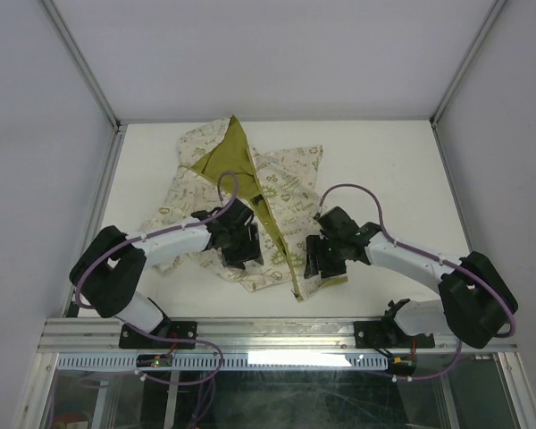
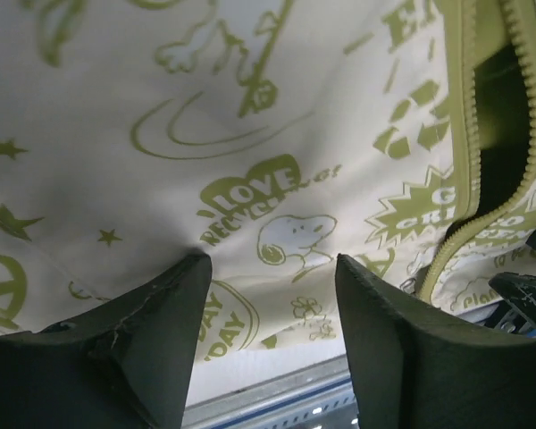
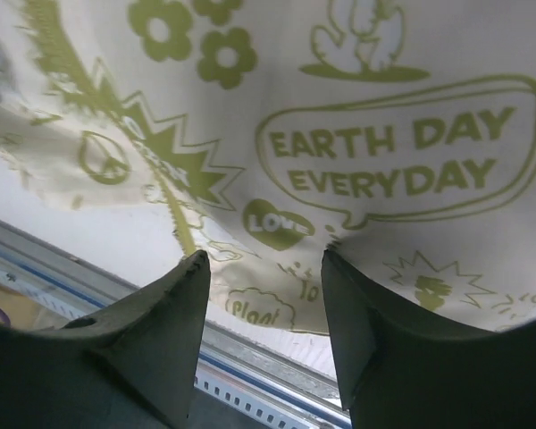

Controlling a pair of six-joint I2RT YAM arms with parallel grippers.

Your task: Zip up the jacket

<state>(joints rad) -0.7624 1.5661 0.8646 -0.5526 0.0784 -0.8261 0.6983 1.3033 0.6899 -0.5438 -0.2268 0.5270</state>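
The cream-white jacket (image 1: 286, 183) with olive-green prints lies spread on the white table (image 1: 393, 161). Its olive lining (image 1: 228, 156) is folded open at the far end. The zipper (image 2: 469, 134) stands open in the left wrist view, its two toothed edges apart with a dark gap between. My left gripper (image 1: 237, 246) is open, its fingertips pressed on the left front panel (image 2: 272, 259) near the hem. My right gripper (image 1: 326, 259) is open, its tips pressed on the right panel (image 3: 263, 255) near the hem, right of the zipper edge (image 3: 174, 210).
A metal rail (image 1: 277, 332) runs along the table's near edge, just past the jacket hem. White enclosure walls stand left, right and behind. Part of the right gripper (image 2: 527, 286) shows at the right edge of the left wrist view.
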